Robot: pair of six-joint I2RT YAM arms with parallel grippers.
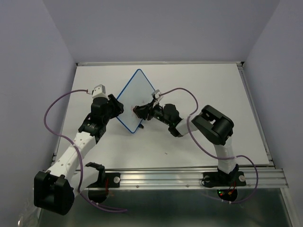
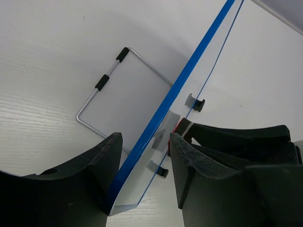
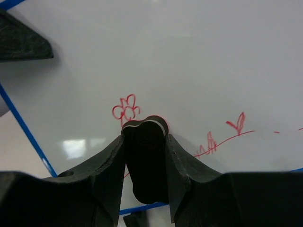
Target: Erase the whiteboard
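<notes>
I am reaching my left gripper [image 1: 115, 108] in from the left side of the white table [image 1: 203, 85], and its two black fingers [image 2: 102, 161] are standing part open on either side of the blue rim of the whiteboard [image 1: 137, 94], so this hand is not gripping the board by its near left edge. In the left wrist view the rim [image 2: 189, 71] is running up between my fingers almost edge-on. Behind the board a bent wire stand [image 2: 102, 101] with two black sleeves is lying against the tabletop, and two small black clips [image 2: 199, 103] are showing near the board's lower edge. The board is standing tilted near the middle of the table, between my two arms, with one rounded corner pointing to the far side. On its white face a red flower doodle [image 3: 126, 108] is sitting just above my right fingers, and a red line with small spikes and a heart [image 3: 235, 125] is trailing off to the right. My right gripper [image 1: 142, 112] is clamping a black eraser block [image 3: 144, 175] between its fingers, and the block's top end is pressing against the board just under the flower.
</notes>
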